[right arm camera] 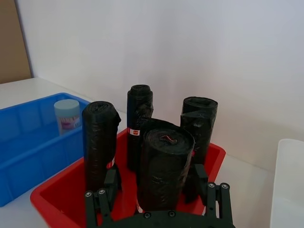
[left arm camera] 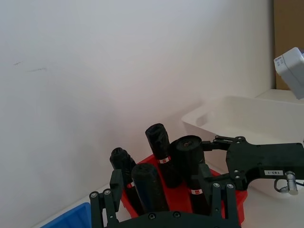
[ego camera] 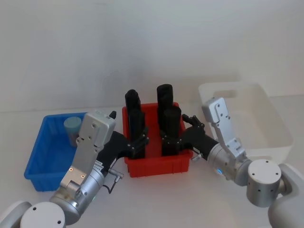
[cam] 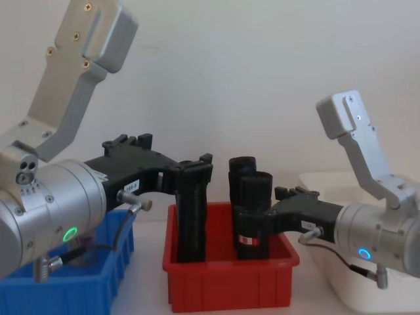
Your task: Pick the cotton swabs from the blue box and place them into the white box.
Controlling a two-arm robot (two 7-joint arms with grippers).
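Your swab jar [ego camera: 72, 127] stands upright in the blue box [ego camera: 45, 164], at nine o'clock from the red bin [ego camera: 159, 165]. It looks light, stiff and smooth-sided, so grip mid-body below the lid. Both end effectors are elsewhere: the left end effector [ego camera: 139, 142] is open at a black roll [ego camera: 134, 115], and the right end effector [ego camera: 170, 143] is open at another roll [ego camera: 171, 127]. The white box [ego camera: 275, 124] waits at three o'clock.

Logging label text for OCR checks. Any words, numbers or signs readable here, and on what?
None can be read.
White tag on the right gripper: print too small.
White-and-red stickers on the black rolls: too small.
Label band on the cotton swabs jar in the blue box: blurred.
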